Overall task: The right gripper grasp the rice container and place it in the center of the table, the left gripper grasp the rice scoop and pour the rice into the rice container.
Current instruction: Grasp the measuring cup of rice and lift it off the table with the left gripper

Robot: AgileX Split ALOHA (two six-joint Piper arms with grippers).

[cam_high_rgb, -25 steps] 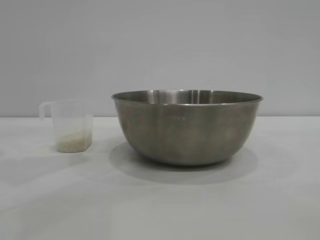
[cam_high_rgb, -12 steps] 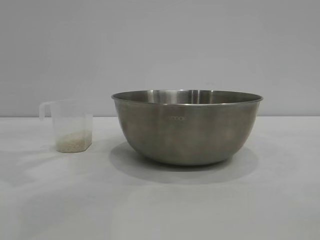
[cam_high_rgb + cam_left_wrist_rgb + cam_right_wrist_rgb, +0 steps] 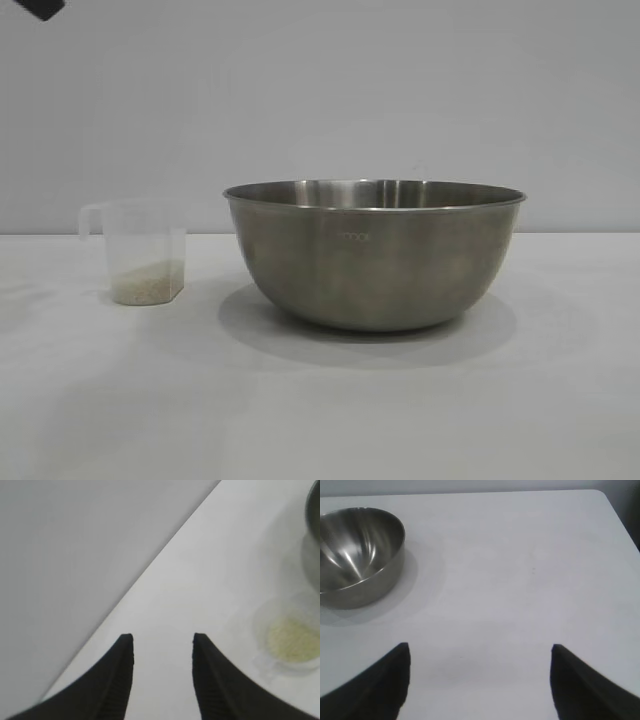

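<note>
The rice scoop (image 3: 143,252) stands at nine o'clock of the rice container (image 3: 374,254) on the desk (image 3: 320,410); left gripper (image 3: 163,640) and right gripper (image 3: 480,647) jaws are both released, grasping nothing.

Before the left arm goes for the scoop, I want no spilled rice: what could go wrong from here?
1. The rice scoop is small, light-looking clear plastic; a finger of the open left gripper could tip it and spill the rice.
2. Its handle faces away from the steel rice container, so the pour may need an awkward wrist turn.
3. The scoop stands close beside the bowl, so a sideways bump could knock it against the bowl.
</note>
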